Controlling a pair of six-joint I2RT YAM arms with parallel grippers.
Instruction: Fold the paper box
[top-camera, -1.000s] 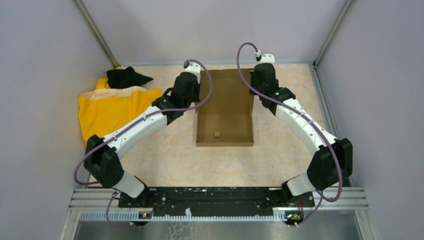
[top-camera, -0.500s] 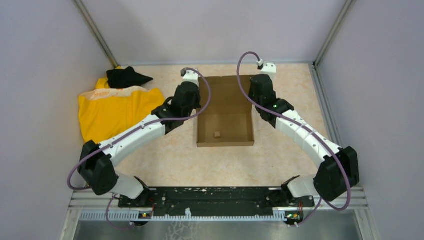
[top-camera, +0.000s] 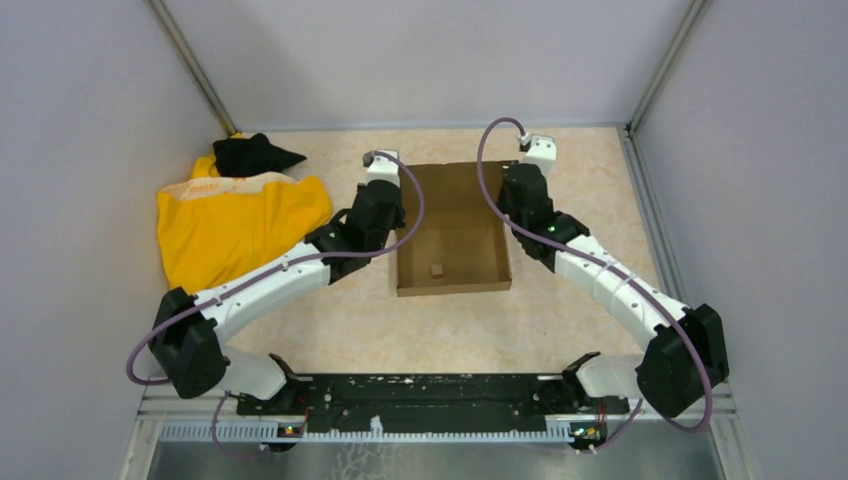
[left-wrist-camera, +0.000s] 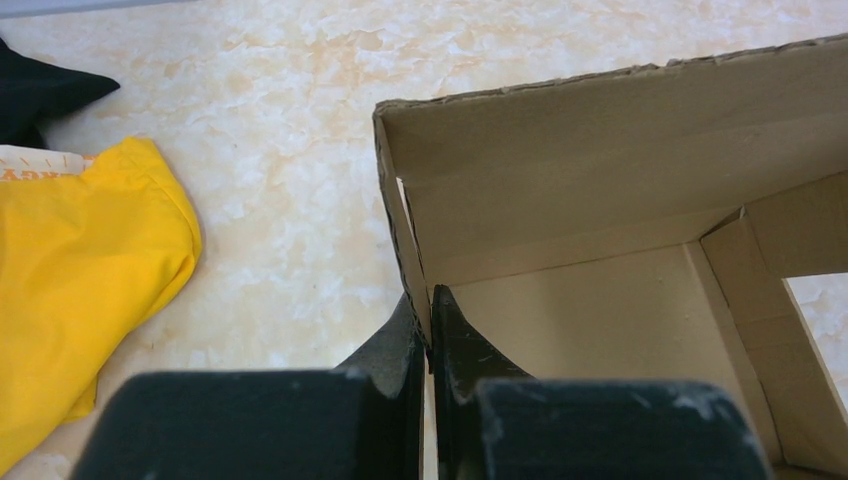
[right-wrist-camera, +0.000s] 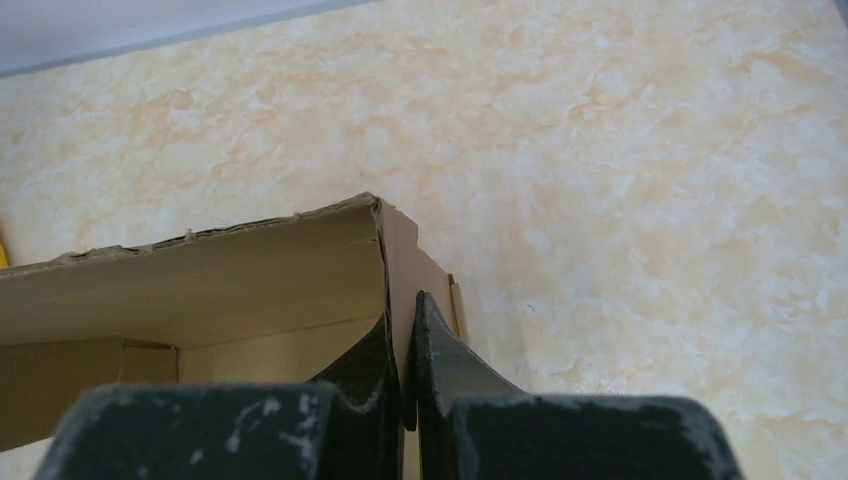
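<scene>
Two black fingers (left-wrist-camera: 460, 345) of the left gripper (left-wrist-camera: 428, 325) clamp the left side flap of the paper box's raised lid in the left wrist camera's view. One finger sits outside the corrugated flap and the other inside, with only the cardboard's thickness between them. The flap is held up above the marbled beige table (left-wrist-camera: 280, 130), and a tall brown panel runs across the far side of the box. A yellow cloth (left-wrist-camera: 70, 270) lies on the table to the left, well apart from the box, with a black cloth (left-wrist-camera: 40, 95) beyond it at the frame's edge. From the right wrist camera, the right gripper (right-wrist-camera: 403, 335) is likewise pinched almost closed on the raised lid's right side flap, one finger on each face of the cardboard. From the overhead camera, the box sits open-topped at the middle of the table between the two arms, its rear panel on the far side. A tiny cardboard scrap (top-camera: 436, 269) rests on its floor near the front wall. Each arm reaches in from its own side to a side flap of the lid, with the fingertips hidden beneath the wrists. The yellow cloth lies at the table's far left, the black cloth touching its far edge.
</scene>
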